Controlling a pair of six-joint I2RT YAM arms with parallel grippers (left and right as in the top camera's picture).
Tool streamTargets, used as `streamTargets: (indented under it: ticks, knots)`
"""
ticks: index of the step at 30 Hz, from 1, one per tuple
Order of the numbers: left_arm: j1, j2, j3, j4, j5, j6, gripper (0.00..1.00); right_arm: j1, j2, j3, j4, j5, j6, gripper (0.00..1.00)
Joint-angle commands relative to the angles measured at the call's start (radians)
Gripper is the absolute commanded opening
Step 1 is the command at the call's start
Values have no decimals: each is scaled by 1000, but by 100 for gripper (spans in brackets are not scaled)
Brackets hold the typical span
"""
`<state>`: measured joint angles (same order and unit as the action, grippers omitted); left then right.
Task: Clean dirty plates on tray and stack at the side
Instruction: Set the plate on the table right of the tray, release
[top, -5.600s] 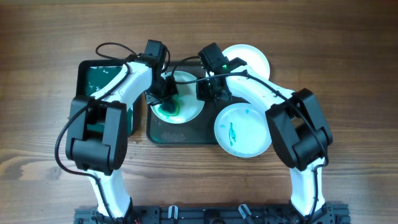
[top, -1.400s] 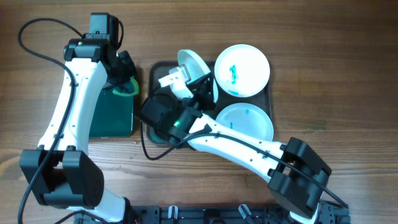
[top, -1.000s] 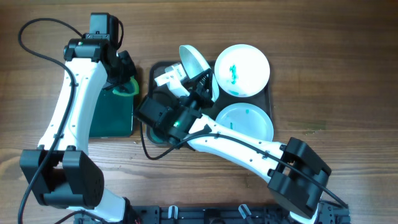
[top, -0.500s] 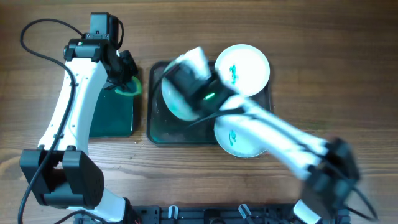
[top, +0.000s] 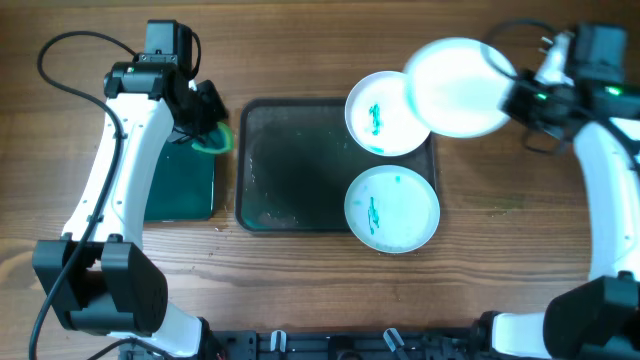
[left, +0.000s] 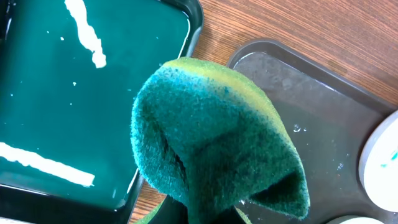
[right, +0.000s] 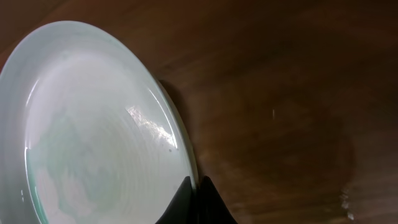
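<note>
Step in hand: I judge I am carrying the clean plate (top: 455, 87) out past the right side of the tray (top: 290, 165) to start the stack.
Right end effector (right: 194, 198): narrow, clamped on the plate's rim. In the wrist view the plate hangs tilted over bare wood.
Plate condition: it looks white from above. The wrist view shows a faint green haze in the well, so I may want another scrub.
Left end effector (top: 205, 125): pinching the sponge (left: 217, 143), which hangs folded over the gap between the small black tray (top: 185, 185) and the grey tray.
Dirty plates: the upper dirty plate (top: 380, 112) sits at the tray's far right corner. The lower dirty plate (top: 392, 208) sits at the near right corner with its edge overhanging the rim. Both carry teal marks.
Doing it well: I level the plate before lowering and touch the free edge down first. Only then do I let go of the rim, so the plate neither slaps nor skates.
Edges: from overhead the held plate overlaps the upper dirty plate. I cannot tell the height gap, so I stay high until I am past it.
Open room: the surface (top: 500, 260) right of the tray is bare wood with room for a stack. I would pick a spot well apart from the lower plate's overhang.
</note>
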<state>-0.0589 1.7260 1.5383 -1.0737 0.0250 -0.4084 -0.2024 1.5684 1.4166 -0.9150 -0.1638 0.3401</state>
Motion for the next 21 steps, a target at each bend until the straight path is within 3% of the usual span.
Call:
streamTargets:
  ticks: [1, 10, 15, 21]
  knots:
    - [-5, -11, 14, 4, 12, 12, 4, -140, -7, -135, 50, -16, 27, 4]
    - [-5, -11, 14, 4, 12, 11, 4, -224, -3, -500, 428, 35, 34, 4]
    - [-5, -11, 14, 4, 12, 12, 4, -224, -3, -567, 502, 81, 54, 6]
    - [-5, -11, 14, 4, 12, 12, 4, -223, -3, -538, 442, -46, -9, 50]
